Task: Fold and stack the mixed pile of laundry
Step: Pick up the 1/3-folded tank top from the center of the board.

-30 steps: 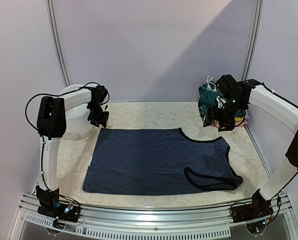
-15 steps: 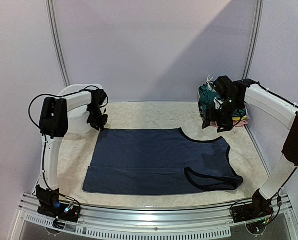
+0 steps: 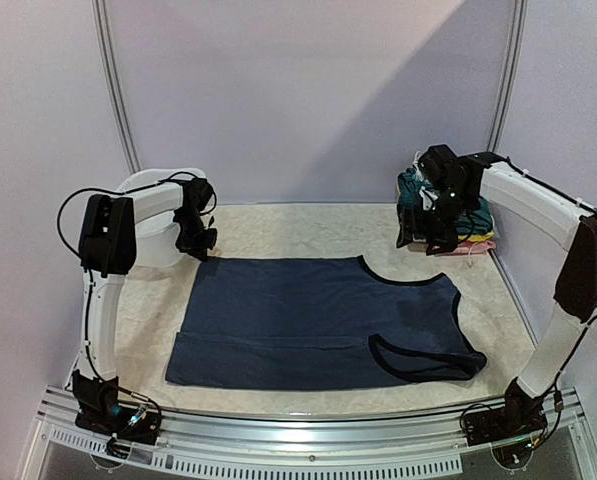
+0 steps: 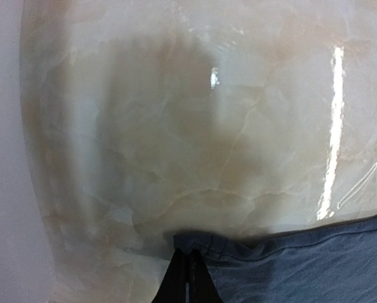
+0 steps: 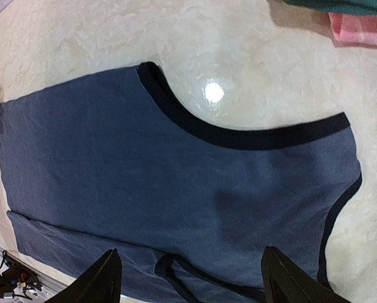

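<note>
Where the blue sleeveless top (image 3: 318, 320) lies spread flat mid-frame on the worktop (image 3: 278, 225), the left end effector (image 4: 188, 278) is fully closed, pinching the garment's upper left corner, near the white tub (image 3: 153, 235). Right end effector (image 5: 191, 278): fingers wide apart, holding nothing, raised over the top's neckline end. Laundry pile (image 3: 414, 192): heaped at upper right of the overhead view, just behind that end effector.

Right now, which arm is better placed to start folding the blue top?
Left. The left claw is shut on the far corner of the blue top, ready to pull it over. The right claw hangs open in the air near the laundry pile, gripping nothing.
</note>
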`<state>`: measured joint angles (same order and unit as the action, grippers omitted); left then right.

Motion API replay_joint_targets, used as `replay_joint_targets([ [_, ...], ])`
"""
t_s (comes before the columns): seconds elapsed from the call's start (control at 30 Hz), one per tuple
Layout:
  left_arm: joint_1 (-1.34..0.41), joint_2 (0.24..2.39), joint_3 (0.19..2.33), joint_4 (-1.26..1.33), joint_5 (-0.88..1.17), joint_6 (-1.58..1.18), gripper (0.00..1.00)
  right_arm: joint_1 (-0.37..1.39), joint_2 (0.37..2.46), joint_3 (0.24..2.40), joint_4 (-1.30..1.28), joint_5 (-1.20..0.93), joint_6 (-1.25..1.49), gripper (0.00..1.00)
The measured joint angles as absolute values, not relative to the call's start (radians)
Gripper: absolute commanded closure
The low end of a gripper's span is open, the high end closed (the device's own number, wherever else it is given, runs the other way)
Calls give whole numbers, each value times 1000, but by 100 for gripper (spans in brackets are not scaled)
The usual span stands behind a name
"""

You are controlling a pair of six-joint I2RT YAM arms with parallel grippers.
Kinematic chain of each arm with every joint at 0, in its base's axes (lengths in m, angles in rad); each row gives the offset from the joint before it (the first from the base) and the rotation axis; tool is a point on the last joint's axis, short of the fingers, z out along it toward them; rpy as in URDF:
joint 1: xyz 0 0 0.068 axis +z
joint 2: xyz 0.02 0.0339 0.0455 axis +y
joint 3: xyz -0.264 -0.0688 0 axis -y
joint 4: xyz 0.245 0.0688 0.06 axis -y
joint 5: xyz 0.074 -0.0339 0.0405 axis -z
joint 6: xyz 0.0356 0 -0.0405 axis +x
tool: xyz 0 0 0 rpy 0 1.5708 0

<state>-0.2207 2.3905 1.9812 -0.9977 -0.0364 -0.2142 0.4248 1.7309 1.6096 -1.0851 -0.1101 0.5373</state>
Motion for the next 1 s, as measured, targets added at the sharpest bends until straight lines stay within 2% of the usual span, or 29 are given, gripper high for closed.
replay_joint_targets([
  [0.6, -221, 2350, 1917, -981, 20, -215, 100, 423, 2062, 1939, -991, -107, 415, 24],
  [1.0, -221, 2317, 1880, -981, 46, -213, 100, 390, 2284, 2129, -937, -175, 395, 35],
])
